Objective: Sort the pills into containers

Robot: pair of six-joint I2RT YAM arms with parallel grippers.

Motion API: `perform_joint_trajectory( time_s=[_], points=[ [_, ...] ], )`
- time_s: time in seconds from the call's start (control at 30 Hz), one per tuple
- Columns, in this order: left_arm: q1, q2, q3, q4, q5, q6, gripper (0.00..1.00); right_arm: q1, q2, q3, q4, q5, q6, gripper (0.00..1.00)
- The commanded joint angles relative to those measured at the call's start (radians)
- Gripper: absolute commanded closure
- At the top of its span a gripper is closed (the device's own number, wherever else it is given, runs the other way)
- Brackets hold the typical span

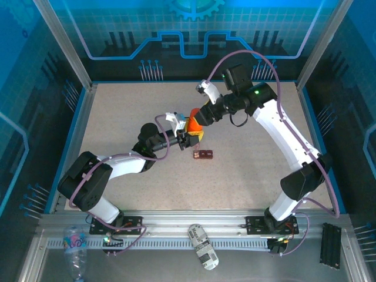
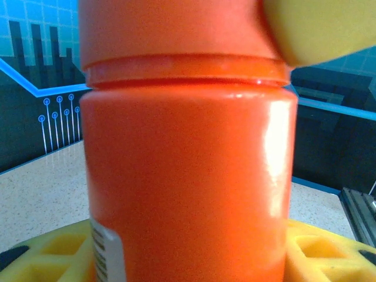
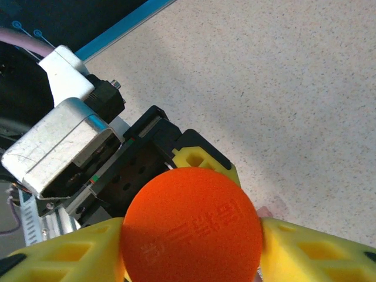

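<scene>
Top external: Both arms reach in to mid-table (image 1: 117,117) and meet at the orange bottle (image 1: 194,124). The left gripper (image 1: 191,138) comes in from the left and the right gripper (image 1: 198,117) from the far right. The maroon box (image 1: 204,154), three cells side by side, lies flat on the table just near-side of the bottle. It is apart from both grippers. We cannot make out what its cells hold.

Left wrist: The orange bottle (image 2: 188,164) stands upright, very close to the lens. The left gripper (image 2: 188,258) clamps its lower body, with a yellow finger (image 2: 41,252) touching on each side. We note a white label (image 2: 108,252) low on the bottle. One yellow pad of the right gripper (image 2: 320,29) sits against the cap (image 2: 176,29).

Right wrist: We look down on the round orange cap (image 3: 192,229). The right gripper (image 3: 192,247) has its yellow fingers (image 3: 64,258) pressed to the cap on both sides, gripping it. The left gripper (image 3: 176,158) shows beneath.
</scene>
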Motion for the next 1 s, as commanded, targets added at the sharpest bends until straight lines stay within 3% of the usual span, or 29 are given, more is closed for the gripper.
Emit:
perform_joint_trajectory(
  time_s=[0.0, 0.23, 0.47, 0.53, 0.67, 0.77, 0.97],
  points=[
    [0.003, -0.027, 0.023, 0.04, 0.025, -0.002, 1.0, 0.008, 0.011, 0.03, -0.01, -0.014, 0.008, 0.52],
    [0.002, -0.025, 0.028, 0.044, 0.015, -0.003, 1.0, 0.032, -0.014, -0.052, 0.048, 0.051, 0.155, 0.7],
    [0.0, -0.021, 0.02, 0.056, -0.05, 0.023, 1.0, 0.2, -0.119, -0.341, 0.302, 0.501, 0.647, 0.72],
    [0.001, -0.019, 0.015, 0.058, -0.057, 0.03, 1.0, 0.246, -0.159, -0.431, 0.427, 0.556, 0.735, 0.72],
    [0.0, -0.016, 0.012, 0.06, -0.063, 0.031, 1.0, 0.262, -0.149, -0.422, 0.445, 0.568, 0.758, 0.71],
    [0.001, -0.014, 0.009, 0.07, -0.063, 0.026, 1.0, 0.234, -0.166, -0.397, 0.417, 0.554, 0.724, 0.65],
    [0.003, -0.014, 0.017, 0.069, -0.026, 0.015, 1.0, 0.087, -0.298, -0.429, 0.455, 0.34, 0.606, 0.33]
  ],
)
